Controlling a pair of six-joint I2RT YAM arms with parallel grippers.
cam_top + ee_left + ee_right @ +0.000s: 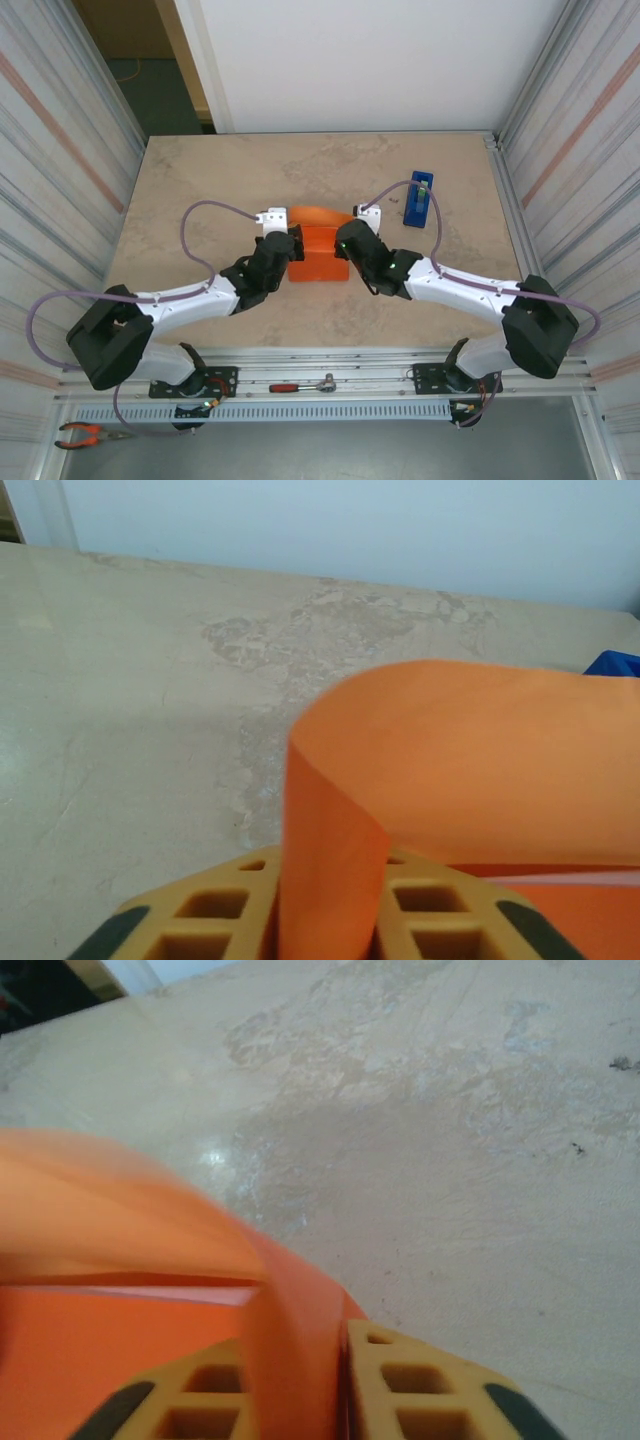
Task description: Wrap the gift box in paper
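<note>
The orange paper [318, 255] lies in the middle of the table, folded up and over, with its far flap curling upward. My left gripper [283, 245] holds the paper's left side. In the left wrist view a standing fold of paper [330, 810] fills the gap between the yellow fingers [215, 905], so this gripper [330, 865] is shut on it. My right gripper [350, 243] holds the right side the same way, and a fold of paper [295, 1310] is pinched in this gripper [300, 1335]. A thin pale pink edge of the gift box [190, 1295] shows under the raised flap.
A blue tape dispenser [418, 198] stands at the back right of the table [200, 190]. A red-handled ratchet [300, 385] and pliers [85, 433] lie on the rail below the table's near edge. Corrugated walls close in both sides.
</note>
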